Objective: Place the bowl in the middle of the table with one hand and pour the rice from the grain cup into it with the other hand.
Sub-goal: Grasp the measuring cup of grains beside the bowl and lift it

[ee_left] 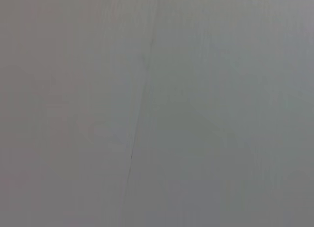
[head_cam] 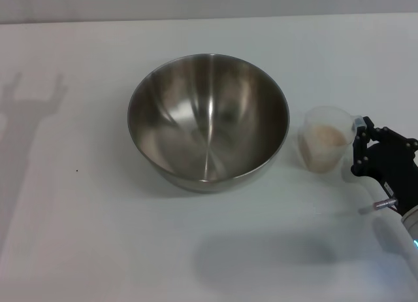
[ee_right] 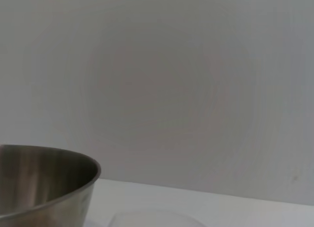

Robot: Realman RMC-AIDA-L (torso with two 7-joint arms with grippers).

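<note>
The bowl (head_cam: 208,119), large and shiny steel, stands empty in the middle of the white table (head_cam: 78,236). The grain cup (head_cam: 322,146) stands upright to its right, apart from it, with pale rice (head_cam: 324,136) inside. My right gripper (head_cam: 360,148) is right beside the cup's right side, at its small lip, with its black fingers nearly closed. In the right wrist view the bowl's rim (ee_right: 44,187) and the cup's rim (ee_right: 157,218) show low in the picture. My left gripper is out of view; the left wrist view shows only a blank grey surface.
A shadow of the left arm (head_cam: 29,119) lies on the table at the far left. A broad soft shadow (head_cam: 268,259) lies on the table in front of the bowl. The table's back edge (head_cam: 209,17) runs along the top.
</note>
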